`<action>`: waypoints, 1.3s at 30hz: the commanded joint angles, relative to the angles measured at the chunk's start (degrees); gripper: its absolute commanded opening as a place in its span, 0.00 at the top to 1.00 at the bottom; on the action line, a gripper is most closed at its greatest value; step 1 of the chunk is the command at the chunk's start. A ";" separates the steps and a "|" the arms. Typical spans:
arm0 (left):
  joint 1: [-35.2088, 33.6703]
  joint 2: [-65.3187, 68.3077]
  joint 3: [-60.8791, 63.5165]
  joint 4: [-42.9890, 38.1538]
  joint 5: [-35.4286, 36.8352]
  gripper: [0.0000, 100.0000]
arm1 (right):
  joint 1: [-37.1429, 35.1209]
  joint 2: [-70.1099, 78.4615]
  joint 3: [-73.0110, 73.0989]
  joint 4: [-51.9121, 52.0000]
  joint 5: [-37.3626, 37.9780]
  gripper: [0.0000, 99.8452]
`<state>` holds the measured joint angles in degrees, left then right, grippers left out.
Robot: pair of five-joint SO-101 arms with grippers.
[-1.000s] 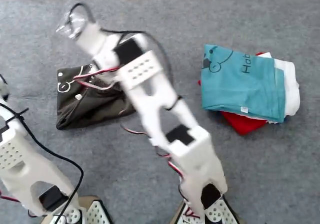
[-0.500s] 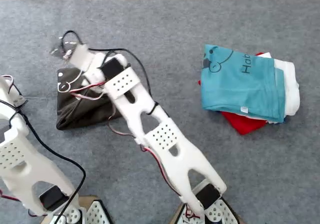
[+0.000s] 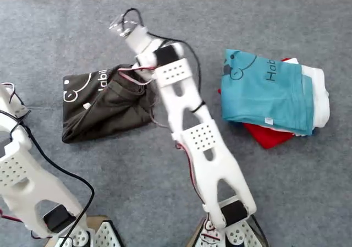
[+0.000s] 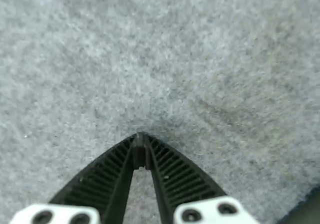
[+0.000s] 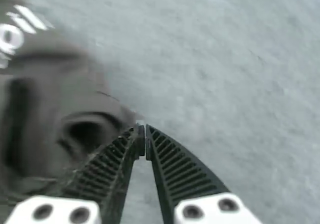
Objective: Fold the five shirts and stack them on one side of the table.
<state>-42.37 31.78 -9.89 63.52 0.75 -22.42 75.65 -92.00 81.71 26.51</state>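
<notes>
Dark shirt (image 3: 93, 106) lies crumpled in the left half of the table (image 3: 220, 27), its right edge bunched up under my right arm. The right gripper (image 5: 141, 130) is pressed closed, tips right at the cloth's edge; I can't tell if any fabric is caught. The left gripper (image 4: 140, 138) is closed too, empty, over bare felt near the left edge. By the right edge, the teal shirt (image 3: 264, 90) tops the white shirt (image 3: 319, 95) and red shirt (image 3: 267, 136).

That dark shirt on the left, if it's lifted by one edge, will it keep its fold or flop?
Probably floppy: the dark shirt lies rumpled, with bunched creases. It would likely drag rather than slide, since the grey table cover looks fuzzy.
</notes>
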 commanded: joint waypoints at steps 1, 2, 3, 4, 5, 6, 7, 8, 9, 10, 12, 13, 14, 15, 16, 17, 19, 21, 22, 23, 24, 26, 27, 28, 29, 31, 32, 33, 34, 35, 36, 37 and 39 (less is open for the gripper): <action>1.45 -1.14 -0.75 -1.14 0.18 0.97 | 3.60 -1.10 -3.91 -2.81 0.00 0.99; 1.45 -1.14 -0.75 -1.14 0.18 0.97 | 3.78 -1.63 -3.91 -3.60 -0.09 0.99; 1.45 -1.14 -0.75 -1.14 0.18 0.97 | 3.52 -2.51 -3.82 -3.87 -0.26 0.99; 1.45 -1.14 -0.75 -1.14 0.18 0.97 | 2.55 -3.56 -3.82 -3.87 -0.26 0.99; 1.45 -1.14 -0.75 -1.14 0.18 0.97 | 1.32 -4.88 -3.82 -3.69 -0.26 0.99; 1.45 -1.14 -0.75 -1.14 0.18 0.97 | -0.35 -6.37 -3.82 -3.52 -0.35 0.99; 1.45 -1.14 -0.75 -1.14 0.18 0.97 | -2.20 -7.78 -3.82 -3.25 -0.35 0.99; 1.45 -1.14 -0.75 -1.14 0.18 0.97 | -4.13 -9.01 -3.74 -3.16 -0.35 0.99; 1.45 -1.14 -0.75 -1.14 0.18 0.97 | -6.07 -10.07 -3.47 -3.25 -0.35 0.99; 1.45 -1.14 -0.75 -1.14 0.09 0.97 | -7.91 -10.68 -3.47 -3.34 -0.35 0.99; 1.45 -1.14 -0.75 -1.14 0.09 0.97 | -11.08 -10.24 -3.38 -5.01 -0.35 0.99; 1.45 -1.14 -0.75 -1.14 0.09 0.97 | -12.31 -9.27 -3.30 -6.07 -0.35 0.99; 1.45 -1.14 -0.75 -1.14 0.09 0.97 | -13.36 -8.04 -2.77 -7.47 -0.35 0.99; 1.45 -1.14 -0.75 -1.14 0.09 0.97 | -14.42 -6.64 -2.15 -9.05 -0.35 0.99; 1.45 -1.14 -0.75 -1.14 0.09 0.97 | -15.12 -5.14 -1.71 -10.20 -0.35 0.99; 1.45 -1.14 -0.75 -1.14 0.09 0.97 | -15.74 -3.65 -1.27 -11.43 -0.35 0.99; 1.45 -1.14 -0.75 -1.14 0.09 0.97 | -16.62 -0.92 -0.84 -12.57 -0.44 0.99; 1.45 -1.14 -0.75 -1.14 0.09 0.97 | -16.88 1.19 -1.19 -12.31 -0.44 0.99; 1.45 -1.14 -0.75 -1.14 0.09 0.97 | -16.88 2.07 -1.27 -12.13 -0.44 0.99; 1.45 -1.14 -0.75 -1.14 0.09 0.97 | -16.79 2.68 -1.36 -11.60 -0.44 0.99; 1.45 -1.14 -0.75 -1.14 0.09 0.97 | -16.62 2.95 -1.36 -10.73 -0.44 0.99; 1.45 -1.14 -0.75 -1.14 0.09 0.97 | -16.53 3.30 -1.01 -7.91 -0.44 0.99; 1.45 -1.14 -0.75 -1.14 0.09 0.97 | -16.53 3.38 -0.92 -5.89 -0.53 0.99; 1.45 -1.14 -0.75 -1.14 0.09 0.97 | -16.53 3.38 -1.19 -3.87 -0.53 0.99; 1.45 -1.14 -0.75 -1.14 0.09 0.97 | -16.53 3.30 -1.36 -1.85 -0.53 0.99; 1.45 -1.14 -0.75 -1.14 0.09 0.97 | -16.44 2.77 -1.89 1.23 -0.44 0.99; 1.45 -1.14 -0.75 -1.14 0.09 0.97 | -16.26 2.68 -2.86 2.64 -0.44 0.99; 1.45 -1.14 -0.75 -1.14 0.09 0.97 | -16.18 2.59 -3.82 4.04 -0.44 0.99; 1.45 -1.14 -0.75 -1.14 0.09 0.97 | -16.18 2.33 -4.00 5.27 -0.44 0.99; 1.36 -1.14 -0.75 -1.14 0.09 0.97 | -16.00 1.98 -4.00 6.42 -0.26 0.99; 1.36 -1.14 -0.75 -1.14 0.09 0.97 | -15.82 1.45 -4.00 7.65 -0.35 0.99; 1.36 -1.14 -0.75 -1.14 0.09 0.97 | -15.65 1.10 -3.91 9.14 -0.35 0.99; 1.36 -1.14 -0.75 -1.14 0.09 0.97 | -15.56 0.13 -3.82 12.84 -0.35 0.99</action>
<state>-42.37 31.78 -9.89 63.52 0.75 -38.59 80.13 -93.49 90.15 26.51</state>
